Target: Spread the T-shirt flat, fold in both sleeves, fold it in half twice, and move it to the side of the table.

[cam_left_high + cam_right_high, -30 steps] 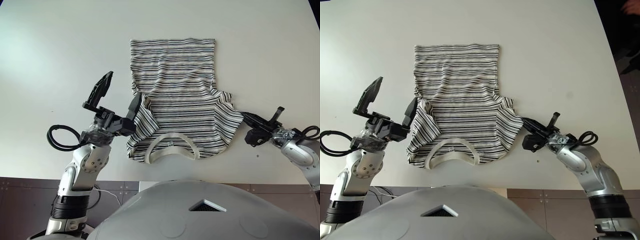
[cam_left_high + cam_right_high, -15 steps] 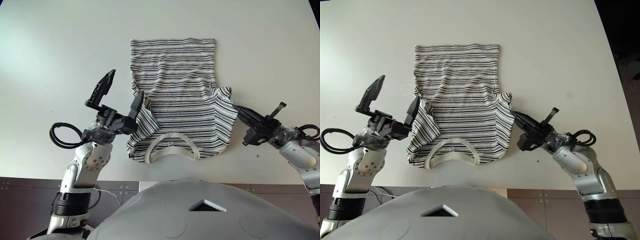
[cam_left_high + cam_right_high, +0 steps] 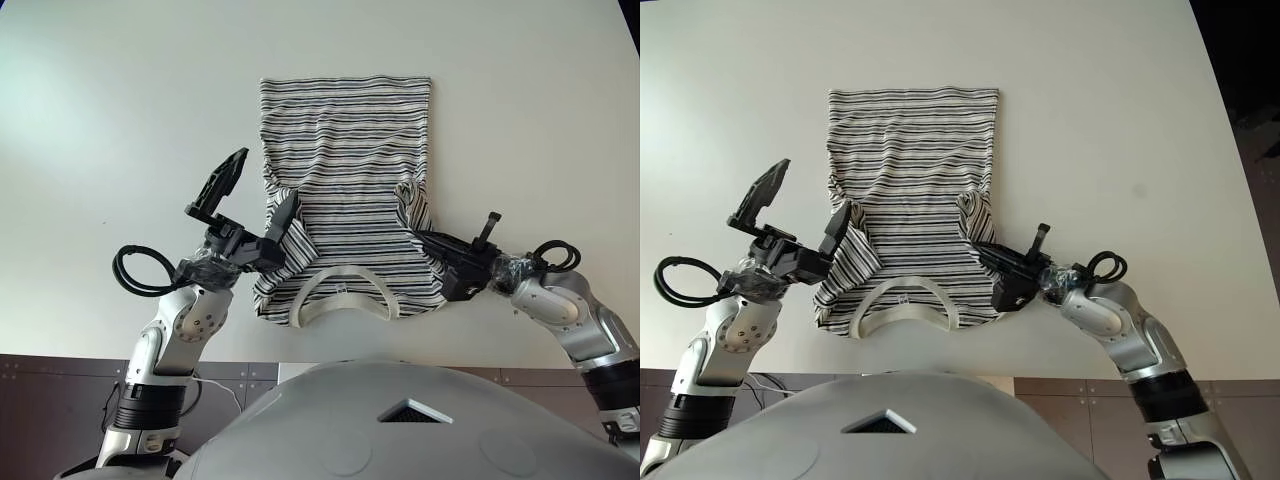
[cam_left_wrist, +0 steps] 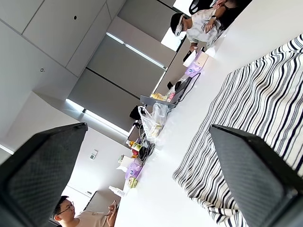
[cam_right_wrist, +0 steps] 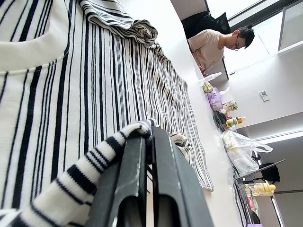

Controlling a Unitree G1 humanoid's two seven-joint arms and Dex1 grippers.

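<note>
The black-and-white striped T-shirt (image 3: 345, 150) lies on the white table, its white collar (image 3: 345, 290) nearest me and its hem at the far end. The left sleeve is folded in over the body. My left gripper (image 3: 262, 180) stands open just beside that folded edge, with nothing between its fingers (image 4: 255, 175). My right gripper (image 3: 422, 238) is shut on the right sleeve (image 3: 410, 205) and holds it raised over the shirt's right side, inside the former outline. In the right wrist view the striped cloth is pinched between the shut fingers (image 5: 128, 179).
The white table (image 3: 120, 100) has bare surface to the left, right and beyond the shirt. Its front edge (image 3: 80, 352) runs close under my arms. Bags and bottles (image 4: 147, 127) stand at the far end of the table.
My right gripper has moved left over the shirt, pulling the right sleeve in with it. My left gripper has shifted slightly toward the shirt and stays open.
</note>
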